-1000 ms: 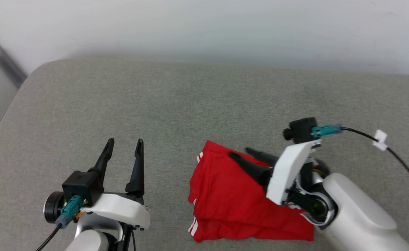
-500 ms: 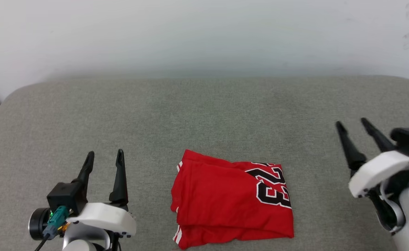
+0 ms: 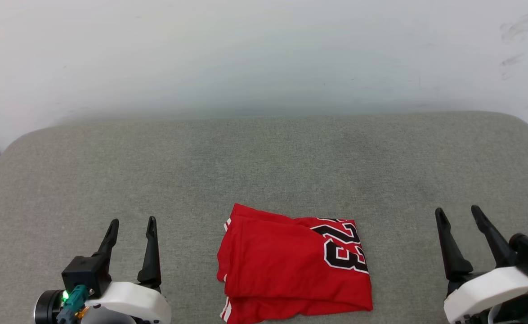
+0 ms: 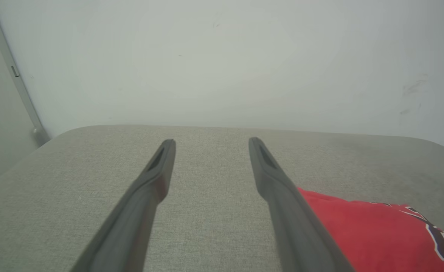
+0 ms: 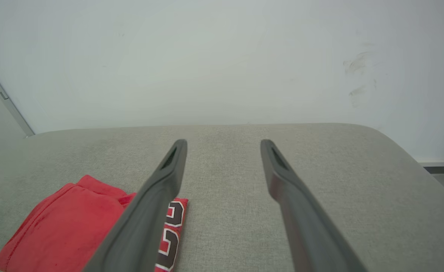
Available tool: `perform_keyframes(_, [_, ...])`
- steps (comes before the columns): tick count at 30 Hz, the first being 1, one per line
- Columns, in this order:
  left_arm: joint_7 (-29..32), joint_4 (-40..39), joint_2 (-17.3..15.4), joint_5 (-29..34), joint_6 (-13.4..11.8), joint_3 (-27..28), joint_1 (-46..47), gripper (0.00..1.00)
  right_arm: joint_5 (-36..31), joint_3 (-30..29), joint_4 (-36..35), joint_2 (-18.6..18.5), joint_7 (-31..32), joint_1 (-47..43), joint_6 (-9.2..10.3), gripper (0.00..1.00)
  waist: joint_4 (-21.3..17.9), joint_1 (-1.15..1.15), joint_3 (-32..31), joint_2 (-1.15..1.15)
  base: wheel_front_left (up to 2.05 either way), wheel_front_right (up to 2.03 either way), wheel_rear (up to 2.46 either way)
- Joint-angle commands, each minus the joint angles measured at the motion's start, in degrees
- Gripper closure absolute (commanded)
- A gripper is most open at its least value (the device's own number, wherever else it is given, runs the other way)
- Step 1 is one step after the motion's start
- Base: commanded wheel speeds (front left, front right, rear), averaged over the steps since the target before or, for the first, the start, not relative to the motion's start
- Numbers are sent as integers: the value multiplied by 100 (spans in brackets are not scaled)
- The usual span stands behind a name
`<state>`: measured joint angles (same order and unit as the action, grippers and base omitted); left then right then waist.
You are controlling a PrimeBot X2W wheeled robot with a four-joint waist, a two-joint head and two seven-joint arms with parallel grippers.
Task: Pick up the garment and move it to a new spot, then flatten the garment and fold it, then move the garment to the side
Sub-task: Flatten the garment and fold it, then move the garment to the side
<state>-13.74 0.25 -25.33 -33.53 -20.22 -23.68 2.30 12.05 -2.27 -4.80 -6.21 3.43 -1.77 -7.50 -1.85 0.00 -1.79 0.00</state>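
The garment [image 3: 286, 265], bright red with a black and white number 23 on its right part, lies folded into a rough rectangle near the front middle of the grey cushion [image 3: 264, 162]. Thin white stripes show at its left edge. My left gripper [image 3: 131, 222] stands open at the lower left, well clear of the cloth, with nothing between its fingers. My right gripper [image 3: 457, 213] stands open at the lower right, also apart from it. The garment [image 4: 377, 234] appears right of the left gripper [image 4: 211, 141] in the left wrist view, and the garment [image 5: 63, 223] lies left of the right gripper [image 5: 224, 142] in the right wrist view.
A pale wall [image 3: 264, 54] rises behind the cushion's back edge. The cushion's rounded corners fall away at far left and far right. A grey strip [image 4: 21, 94] runs down the wall at the left. Bare cushion surrounds the folded cloth.
The right gripper has lifted off the garment and swung out to the lower right. The camera has shifted, showing more wall. The folded garment stays where it lay.
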Motion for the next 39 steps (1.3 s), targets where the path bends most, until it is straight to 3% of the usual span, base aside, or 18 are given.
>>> perform_keyframes(1, [-12,15,-10,38,-14,-17,-68,0,-40,-15,-146,64,78,-142,2,0,-9,0,-5,0,0,0,0])
perform_keyframes(11, [-10,52,-19,52,-43,-47,24,0,-173,21,-732,251,389,-374,2,0,-77,0,52,0,0,0,0])
perform_keyframes(18, [-22,55,-34,52,-57,-32,72,0,-182,-35,-851,300,536,-362,2,0,-94,0,89,0,0,0,0])
perform_keyframes(21, [-48,19,-14,60,-102,31,106,0,54,-200,-701,314,870,-311,2,0,-97,0,138,0,0,0,0])
perform_keyframes(31, [-119,-22,254,179,-3,91,380,0,1669,-1108,953,-508,2798,293,1,0,339,0,406,0,0,0,0])
perform_keyframes(34, [-136,-6,359,242,51,79,477,0,2288,-1128,1482,-521,3306,498,1,0,535,0,514,0,0,0,0])
perform_keyframes(39, [-148,-4,515,343,145,75,637,0,3309,-987,2110,-242,3833,903,1,0,830,0,741,0,0,0,0])
